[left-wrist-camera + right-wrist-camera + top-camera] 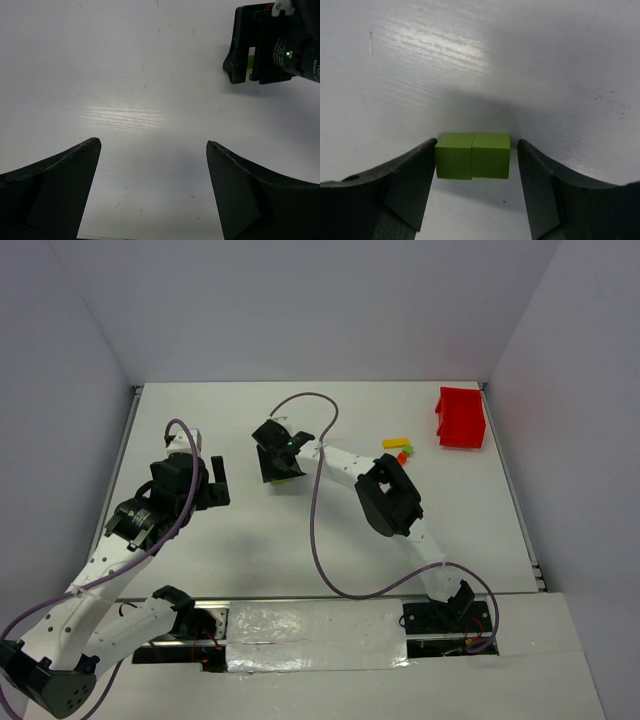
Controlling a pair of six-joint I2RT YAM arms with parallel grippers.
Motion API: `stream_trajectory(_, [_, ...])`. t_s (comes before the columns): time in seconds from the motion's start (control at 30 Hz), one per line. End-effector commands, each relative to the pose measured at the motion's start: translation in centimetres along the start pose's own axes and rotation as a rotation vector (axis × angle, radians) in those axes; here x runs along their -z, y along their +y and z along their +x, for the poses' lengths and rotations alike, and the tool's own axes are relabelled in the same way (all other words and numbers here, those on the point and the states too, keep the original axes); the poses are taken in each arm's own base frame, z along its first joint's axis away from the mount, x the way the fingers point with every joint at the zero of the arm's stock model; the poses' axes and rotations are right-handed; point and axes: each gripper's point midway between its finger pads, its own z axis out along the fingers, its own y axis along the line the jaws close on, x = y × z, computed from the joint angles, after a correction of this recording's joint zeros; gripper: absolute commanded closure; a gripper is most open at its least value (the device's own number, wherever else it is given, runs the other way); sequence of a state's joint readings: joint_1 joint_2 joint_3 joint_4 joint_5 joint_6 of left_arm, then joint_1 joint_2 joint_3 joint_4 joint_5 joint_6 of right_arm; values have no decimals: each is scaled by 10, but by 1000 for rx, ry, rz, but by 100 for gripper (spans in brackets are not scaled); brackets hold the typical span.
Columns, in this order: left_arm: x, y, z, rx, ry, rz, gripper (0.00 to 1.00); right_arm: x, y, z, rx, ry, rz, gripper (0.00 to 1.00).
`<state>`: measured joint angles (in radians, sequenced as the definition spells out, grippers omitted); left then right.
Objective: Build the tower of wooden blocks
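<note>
Two green cubes (472,155) sit side by side on the white table, between the fingers of my right gripper (476,146). The jaws are open: the left finger is at the left cube and a small gap shows on the right. In the top view the right gripper (278,466) is at mid-table with a sliver of green (288,480) under it. A small pile of a yellow bar (396,443), a green piece (408,451) and a red piece (402,458) lies to its right. My left gripper (215,481) is open and empty over bare table (153,142).
A red plastic bin (461,418) stands at the back right by the wall. The right gripper (265,45) shows at the upper right of the left wrist view. A purple cable (318,530) loops over the table's middle. White walls enclose three sides.
</note>
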<state>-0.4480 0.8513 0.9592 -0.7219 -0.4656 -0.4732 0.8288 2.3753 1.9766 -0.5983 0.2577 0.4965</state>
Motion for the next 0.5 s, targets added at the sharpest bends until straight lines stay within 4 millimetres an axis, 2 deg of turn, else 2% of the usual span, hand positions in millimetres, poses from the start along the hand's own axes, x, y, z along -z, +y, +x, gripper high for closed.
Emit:
stream_trajectory(0.0, [-2, -3, -6, 1, -30, 17, 0, 22, 5, -13, -13, -29, -31, 26])
stream_trajectory(0.03, [-2, -3, -7, 2, -31, 18, 1, 23, 6, -14, -17, -30, -38, 21])
stream_trajectory(0.1, [-2, -4, -7, 2, -30, 19, 1, 25, 7, -16, -23, -30, -50, 18])
stream_trajectory(0.2, [-2, -3, -7, 3, -30, 18, 0, 35, 3, -28, -51, -53, -69, 9])
stream_trajectory(0.23, [-2, -4, -7, 0, -29, 19, 0, 49, 3, -41, -63, -84, -90, 7])
stream_trajectory(0.27, [-2, -4, -7, 0, -30, 19, 1, 52, -6, -42, -74, -80, -93, 2])
stream_trajectory(0.3, [-2, -4, -6, 1, -29, 19, 0, 73, -8, -58, -86, -125, -117, 0])
stream_trajectory(0.33, [-2, -3, -6, 0, -29, 19, 0, 83, -11, -64, -86, -142, -128, 0])
stream_trajectory(0.37, [-2, -3, -7, 2, -32, 18, 0, 86, -28, -59, -93, -136, -112, 0])
stream_trajectory(0.4, [-2, -3, -7, 2, -32, 16, 1, 118, -36, -79, -104, -207, -135, 0])
stream_trajectory(0.43, [-1, -2, -7, 4, -33, 12, 0, 129, -50, -84, -119, -229, -128, 0])
stream_trajectory(0.47, [-1, -1, -7, 6, -33, 11, 0, 125, -73, -64, -129, -199, -102, 0])
